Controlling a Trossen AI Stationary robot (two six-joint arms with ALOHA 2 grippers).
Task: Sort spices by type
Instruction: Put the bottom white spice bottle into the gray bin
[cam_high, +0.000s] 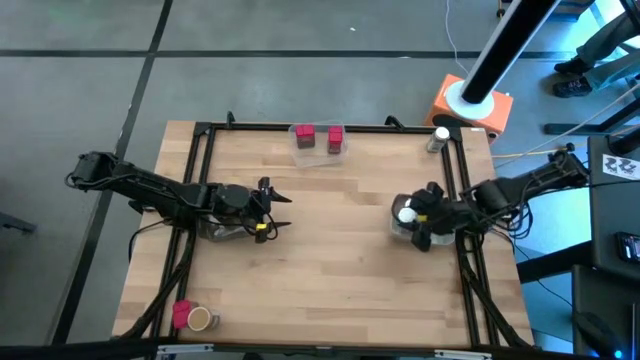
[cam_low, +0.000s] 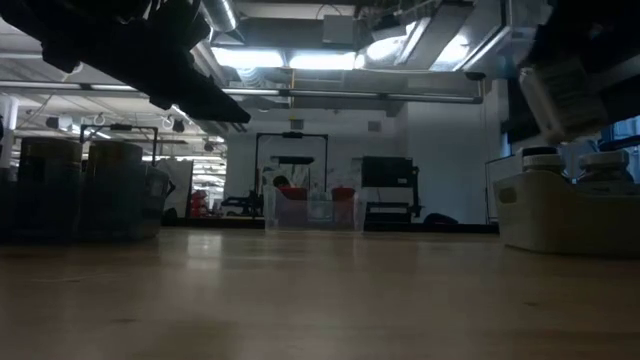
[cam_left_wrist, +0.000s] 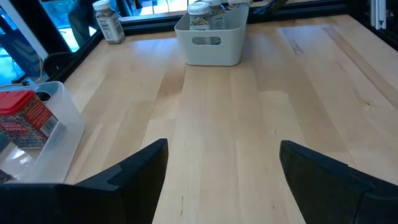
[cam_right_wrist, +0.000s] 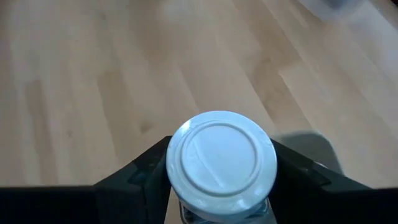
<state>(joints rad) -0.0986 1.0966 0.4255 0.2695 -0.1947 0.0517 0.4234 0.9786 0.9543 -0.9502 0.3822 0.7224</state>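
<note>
My right gripper (cam_high: 406, 213) is shut on a clear jar with a white cap (cam_right_wrist: 221, 160) above the pale bin (cam_high: 403, 232) near the table's right edge. Two more white-capped jars (cam_left_wrist: 200, 14) stand in that bin. Another jar (cam_high: 438, 138) stands on the table at the far right corner. Two red-lidded spice containers sit in the clear tray (cam_high: 320, 148) at the far edge. A red block (cam_high: 181, 314) and a tan cylinder (cam_high: 200, 319) lie at the near left corner. My left gripper (cam_left_wrist: 224, 168) is open and holds nothing, over bare wood left of centre. My right gripper pinches the jar between its two fingers (cam_right_wrist: 140, 177), one on each side of the jar just under the white cap (cam_right_wrist: 186, 140). In the low view the jar (cam_low: 558, 95) is tilted and lifted clear above the bin.
A clear bin (cam_high: 226, 229) lies under my left arm. Black frame rails (cam_high: 200, 160) run along the table's sides and far edge. An orange base with a pole (cam_high: 470, 105) stands beyond the far right corner. Bare wood (cam_high: 330, 250) lies between the arms.
</note>
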